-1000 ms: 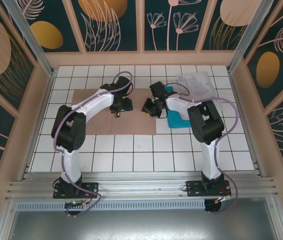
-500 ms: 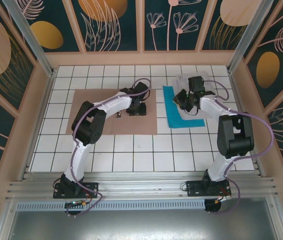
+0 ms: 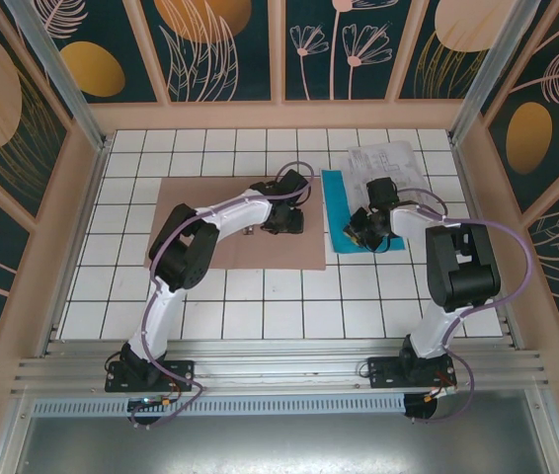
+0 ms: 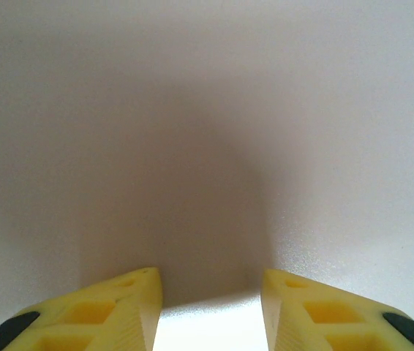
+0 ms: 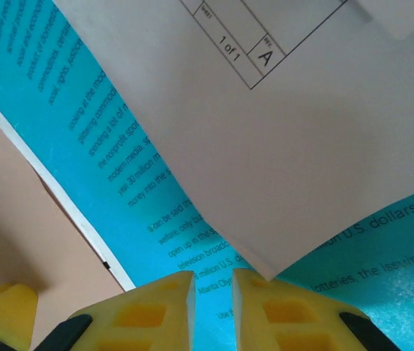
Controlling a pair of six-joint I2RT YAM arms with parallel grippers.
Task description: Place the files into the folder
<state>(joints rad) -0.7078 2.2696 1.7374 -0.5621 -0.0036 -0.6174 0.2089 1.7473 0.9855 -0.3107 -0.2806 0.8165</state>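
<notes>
The pinkish-brown folder (image 3: 210,222) lies flat and closed on the tiled table, its right edge close against the cyan-blue sheet (image 3: 337,197). My left gripper (image 3: 284,217) rests low over the folder's right part; its wrist view shows the fingers (image 4: 126,307) apart on plain card (image 4: 207,110). White printed sheets (image 3: 388,163) overlap the cyan one at the back right. My right gripper (image 3: 363,229) hangs over these files. Up close, a narrow gap (image 5: 214,303) stands above the cyan sheet (image 5: 119,146), and a white sheet's corner (image 5: 280,161) touches one fingertip. Nothing is gripped.
White tiled table (image 3: 260,316) inside wooden walls, with a metal rail along the near edge. The folder's edge (image 5: 9,219) shows beyond the cyan sheet in the right wrist view. Bare tiles lie in front of the folder and the files.
The folder has slid right until it meets the cyan sheet, the left gripper travelling with it. The right gripper swung from the folder's edge out to the white sheets, then back toward the cyan sheet's near end.
</notes>
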